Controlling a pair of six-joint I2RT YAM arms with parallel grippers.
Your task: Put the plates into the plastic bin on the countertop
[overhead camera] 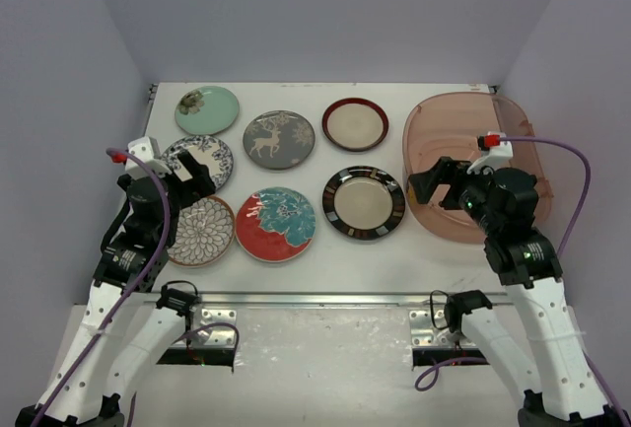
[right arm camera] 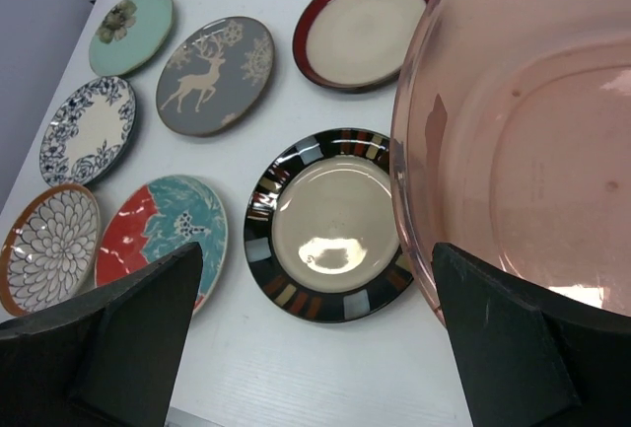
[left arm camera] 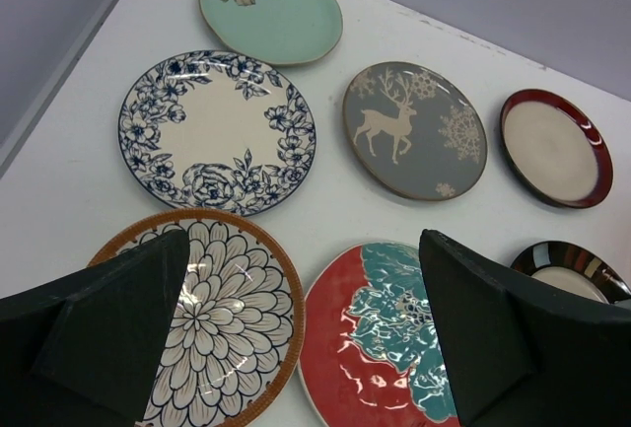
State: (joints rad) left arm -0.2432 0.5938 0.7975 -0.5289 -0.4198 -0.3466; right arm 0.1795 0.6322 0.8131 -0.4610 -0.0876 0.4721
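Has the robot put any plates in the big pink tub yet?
Nothing done yet: no plate shows in the plastic bin. In hand: nothing, the left gripper and right gripper are both open and empty. To do: all seven plates in view, from the mint green plate to the black-rimmed plate, lie on the countertop.

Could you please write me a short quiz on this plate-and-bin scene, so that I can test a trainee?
1. True or false: a plate already lies in the plastic bin.
2. Which plate lies nearest the bin?
A. mint green plate
B. black-rimmed plate
C. blue-white plate
3. Short answer: how many plates lie on the countertop?

Key:
1. False; no plate shows inside it.
2. B
3. Seven
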